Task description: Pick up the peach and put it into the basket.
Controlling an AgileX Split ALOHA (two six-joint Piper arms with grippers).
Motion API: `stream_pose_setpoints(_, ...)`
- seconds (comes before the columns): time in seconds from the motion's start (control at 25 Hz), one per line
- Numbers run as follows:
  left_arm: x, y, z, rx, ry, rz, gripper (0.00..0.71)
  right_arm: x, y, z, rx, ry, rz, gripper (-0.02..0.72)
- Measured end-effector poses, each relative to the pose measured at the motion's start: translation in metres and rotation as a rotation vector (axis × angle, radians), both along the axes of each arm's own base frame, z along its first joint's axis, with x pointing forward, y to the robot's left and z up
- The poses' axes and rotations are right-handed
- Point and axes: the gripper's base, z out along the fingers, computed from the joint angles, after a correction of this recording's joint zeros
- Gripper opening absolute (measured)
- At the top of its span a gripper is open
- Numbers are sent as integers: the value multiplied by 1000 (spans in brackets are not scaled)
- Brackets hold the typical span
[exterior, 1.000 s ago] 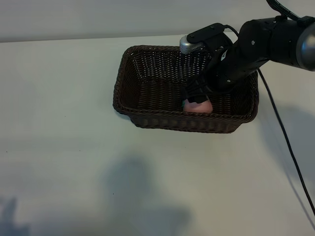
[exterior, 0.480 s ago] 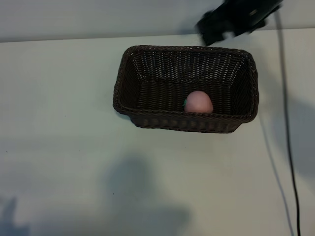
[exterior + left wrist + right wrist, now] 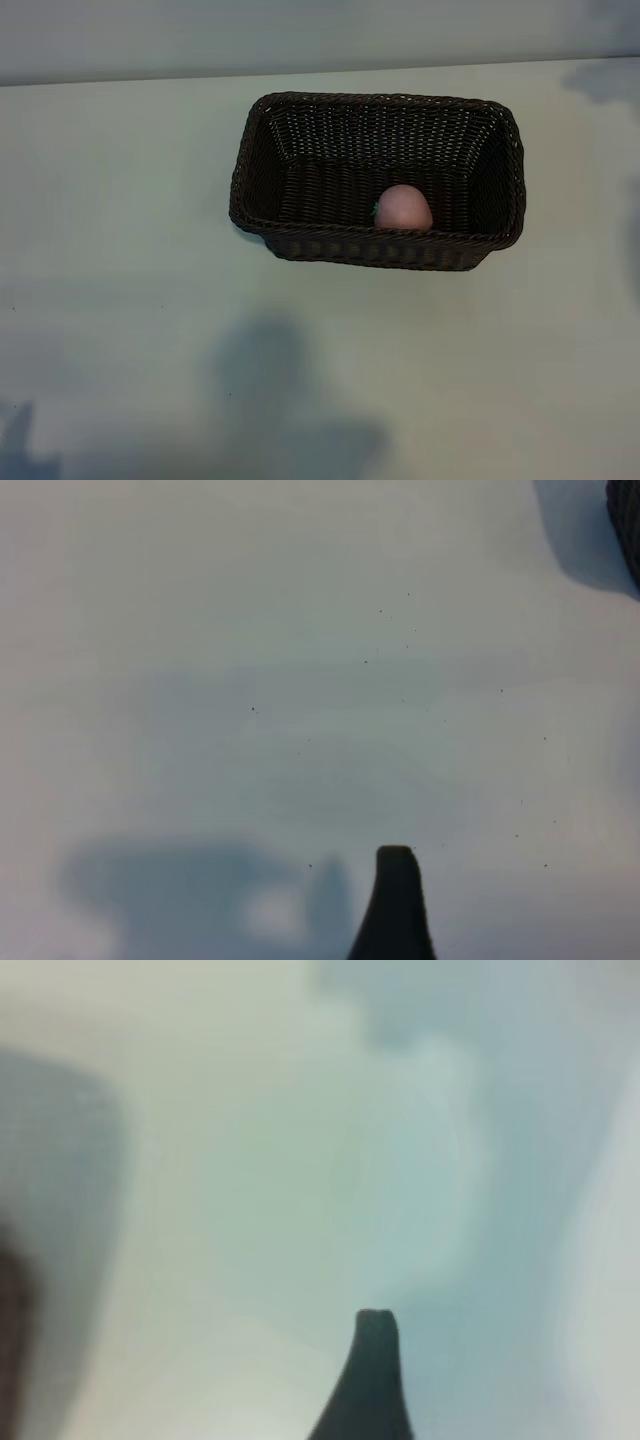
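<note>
The dark-brown wicker basket [image 3: 300,130] stands at the far middle of the table in the exterior view. The pale-pink peach [image 3: 403,208] lies inside it, against the near wall and right of centre, with nothing touching it. Neither arm shows in the exterior view. In the left wrist view one dark fingertip [image 3: 396,890] of my left gripper hangs over bare table, with nothing held and a corner of the basket [image 3: 630,520] far off. In the right wrist view one fingertip [image 3: 374,1360] of my right gripper hangs over blurred pale table, also with nothing held.
The white table [image 3: 130,330] spreads wide to the left of and in front of the basket. Soft shadows fall on its near part. A pale wall runs along the table's far edge.
My right arm lifted out of the basket and went up and to the right, out of the exterior view. The peach stayed lying in the basket.
</note>
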Motion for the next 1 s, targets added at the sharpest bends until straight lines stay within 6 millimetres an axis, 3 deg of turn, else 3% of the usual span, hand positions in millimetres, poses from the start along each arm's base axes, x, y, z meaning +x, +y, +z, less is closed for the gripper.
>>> stream_pose_setpoints(0.2, 0, 0, 0, 0, 0, 0, 595, -30, -58, -1, 35, 92, -151, 575)
stream_pose_setpoints(0.32, 0, 0, 0, 0, 0, 0, 594, -44, -65, 20, 56, 37, -196, 538)
stream_pose_setpoints(0.48, 0, 0, 0, 0, 0, 0, 594, -75, -47, 80, 39, -123, -193, 517)
stream_pose_setpoints(0.68, 0, 0, 0, 0, 0, 0, 594, -137, -13, 150, -8, -326, -182, 514)
stream_pose_setpoints(0.8, 0, 0, 0, 0, 0, 0, 594, -180, 11, 168, -24, -396, -175, 514)
stream_pose_setpoints(1.0, 0, 0, 0, 1, 0, -1, 594, -259, 63, 173, -53, -498, -63, 514)
